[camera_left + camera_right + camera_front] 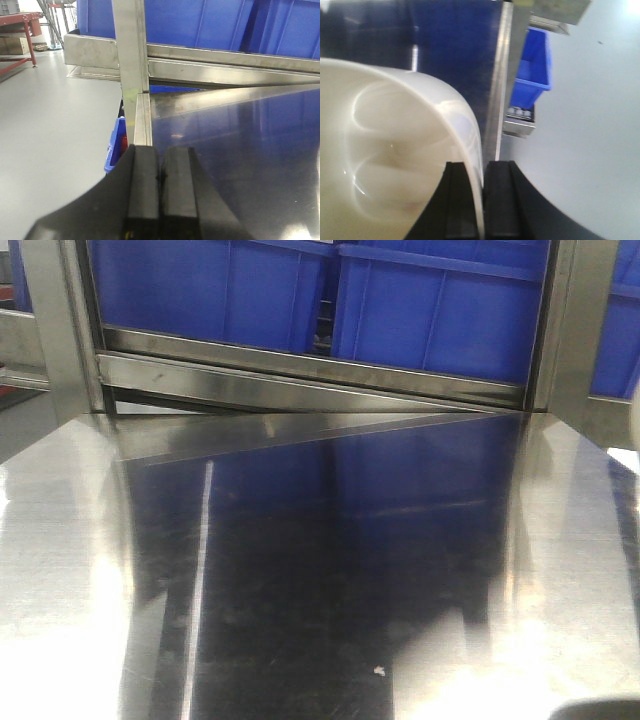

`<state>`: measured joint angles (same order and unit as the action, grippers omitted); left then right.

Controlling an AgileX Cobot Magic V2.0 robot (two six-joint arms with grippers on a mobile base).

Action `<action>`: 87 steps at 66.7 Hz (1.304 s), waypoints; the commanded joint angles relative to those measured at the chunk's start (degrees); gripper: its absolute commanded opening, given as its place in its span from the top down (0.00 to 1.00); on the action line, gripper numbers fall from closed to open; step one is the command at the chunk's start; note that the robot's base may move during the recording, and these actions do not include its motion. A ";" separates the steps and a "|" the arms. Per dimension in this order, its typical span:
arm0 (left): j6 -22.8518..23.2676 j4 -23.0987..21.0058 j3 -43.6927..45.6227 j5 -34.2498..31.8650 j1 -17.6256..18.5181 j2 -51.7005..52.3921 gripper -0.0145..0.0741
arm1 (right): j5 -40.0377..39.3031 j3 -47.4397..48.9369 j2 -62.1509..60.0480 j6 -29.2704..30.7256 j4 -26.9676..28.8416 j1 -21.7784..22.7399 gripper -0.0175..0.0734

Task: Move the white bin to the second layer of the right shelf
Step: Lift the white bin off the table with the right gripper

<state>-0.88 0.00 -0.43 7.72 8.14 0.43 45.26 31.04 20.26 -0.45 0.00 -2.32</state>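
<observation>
You had a shiny steel worktop [80,570] before you, and it mirrored the blue crates [440,310] behind it. The grey floor [45,125] was smooth, with a red table [17,19] far left.

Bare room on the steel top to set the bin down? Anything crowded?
The steel tabletop is bare from the near edge back to the rack's front rail. Crowded behind that rail: blue crates stand side by side. Right gripper holds the white bin by its rim.

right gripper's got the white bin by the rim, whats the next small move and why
Probably raise the white bin a little with the right gripper: its jaws are shut on the rim, and the steel table lies close below, so clearance comes first.
</observation>
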 commanded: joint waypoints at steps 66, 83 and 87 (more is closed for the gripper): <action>0.17 0.00 -2.11 -4.98 0.20 0.87 0.74 | -5.95 1.80 0.34 2.79 -0.46 0.45 0.68; 0.17 0.00 -2.11 -4.98 0.20 0.87 0.74 | -5.95 1.80 0.34 2.79 -0.46 0.45 0.68; 0.17 0.00 -2.11 -4.98 0.20 0.87 0.74 | -5.95 1.80 0.34 2.79 -0.46 0.45 0.68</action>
<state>-0.88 0.00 -0.43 7.72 8.14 0.43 44.77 31.04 20.26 1.87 -0.65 -2.10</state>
